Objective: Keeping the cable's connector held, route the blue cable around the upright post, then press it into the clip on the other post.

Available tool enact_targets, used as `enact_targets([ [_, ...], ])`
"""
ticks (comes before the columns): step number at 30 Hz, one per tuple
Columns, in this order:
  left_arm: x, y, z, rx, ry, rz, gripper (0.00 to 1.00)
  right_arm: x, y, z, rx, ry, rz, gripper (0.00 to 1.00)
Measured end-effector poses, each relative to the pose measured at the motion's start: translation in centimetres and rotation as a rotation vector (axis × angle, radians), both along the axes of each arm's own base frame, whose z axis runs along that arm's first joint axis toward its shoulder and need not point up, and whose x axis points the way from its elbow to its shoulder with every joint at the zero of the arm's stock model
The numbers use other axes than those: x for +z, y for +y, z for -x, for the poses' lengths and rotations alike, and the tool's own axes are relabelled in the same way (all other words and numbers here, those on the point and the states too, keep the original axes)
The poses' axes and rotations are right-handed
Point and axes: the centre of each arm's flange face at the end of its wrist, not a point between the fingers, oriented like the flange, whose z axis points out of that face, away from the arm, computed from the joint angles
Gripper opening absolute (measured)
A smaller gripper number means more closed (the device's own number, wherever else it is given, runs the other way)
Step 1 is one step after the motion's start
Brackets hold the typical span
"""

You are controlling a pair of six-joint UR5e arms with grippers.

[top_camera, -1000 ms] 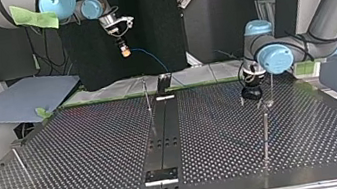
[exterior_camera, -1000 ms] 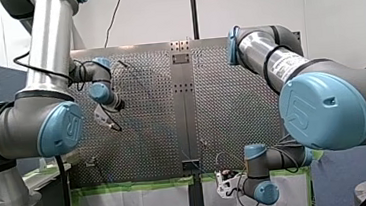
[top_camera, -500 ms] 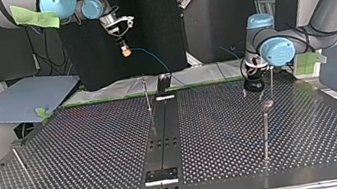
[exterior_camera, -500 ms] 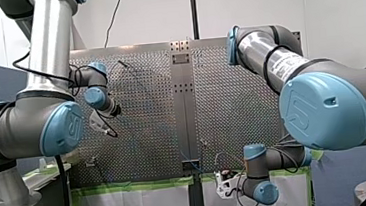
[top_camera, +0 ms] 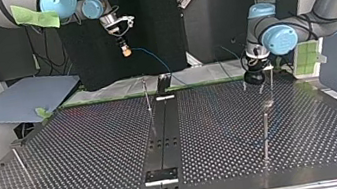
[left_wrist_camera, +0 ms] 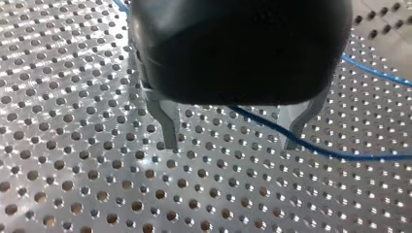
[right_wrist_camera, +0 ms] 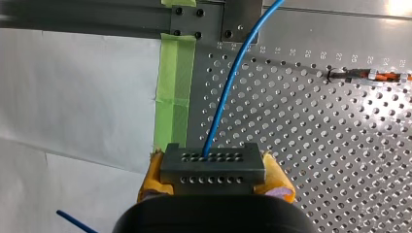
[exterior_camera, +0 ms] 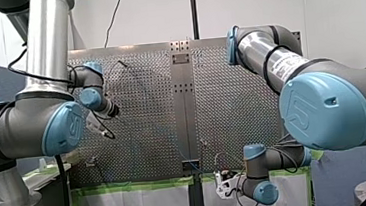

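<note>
Blue cable enters holed grey connector, seemingly pinched between yellow pads.

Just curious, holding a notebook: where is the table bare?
Bare: the perforated stretch bordered by the slanted rod, the thin post and the centre rail. Crowded: past the rail, with upright posts, blue cable, my left gripper.

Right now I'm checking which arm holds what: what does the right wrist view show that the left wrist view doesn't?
Only the right wrist view shows my right gripper shut on the grey connector between its yellow pads, and a strip of green tape. Only the left wrist view shows my left gripper, its metal fingers apart and gripping nothing. Both show the blue cable and the perforated table.
</note>
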Motion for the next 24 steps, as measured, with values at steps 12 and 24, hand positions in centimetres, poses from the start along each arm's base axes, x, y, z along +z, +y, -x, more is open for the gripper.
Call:
enact_targets([
  [12,-1.3,0.2,1.6,0.01,-0.01,0.012,0.99,0.0,0.1,-0.1,0.004,0.001,-0.003,0.0],
  [24,-1.0,-0.1,4.7,0.002,-0.031,0.02,0.99,0.0,0.2,-0.2,0.006,0.002,-0.005,0.0],
])
